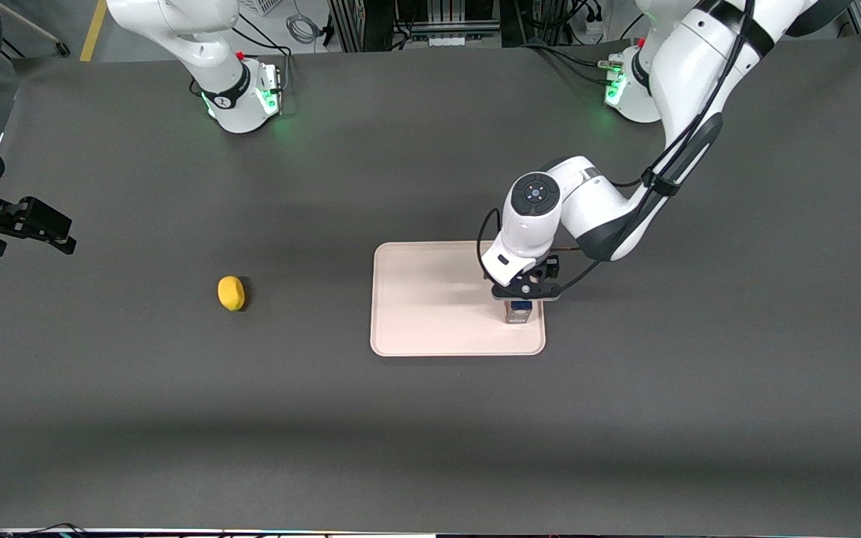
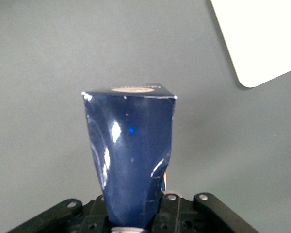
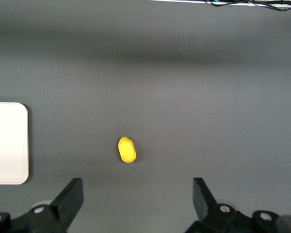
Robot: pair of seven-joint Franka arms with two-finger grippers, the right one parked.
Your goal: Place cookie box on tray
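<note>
Just off centre of the front frame, toward the working arm's end, the gripper points down over the tray. It is clamped on the box, holding it by the upper end. The box hangs upright below the fingers, with the narrow side facing the camera.

Seen from the front, the box sits over the tray's corner that is nearest the camera and toward the working arm's end, inside the rim. Whether its lower end touches the tray or hangs just above, cannot tell.

Wrist view: box is navy and glossy, with its far end face showing a brown cookie print. The cardboard is dented and pinched narrow where the gripper squeezes it, wider at the free end. The black gripper body shows on either side of the pinched end. Grey table is around it, and one rounded tray corner is near the box, not touching it in that view.

The tray is pale pink and flat with a low rim, lying mid-frame in the front view, with nothing on it apart from the box over the corner.

A yellow lump lies on the table, well apart from the tray, toward the parked arm's end, at about the same distance from the camera as the box. The right wrist view shows the same lump mid-frame and the tray edge at the frame's side.
</note>
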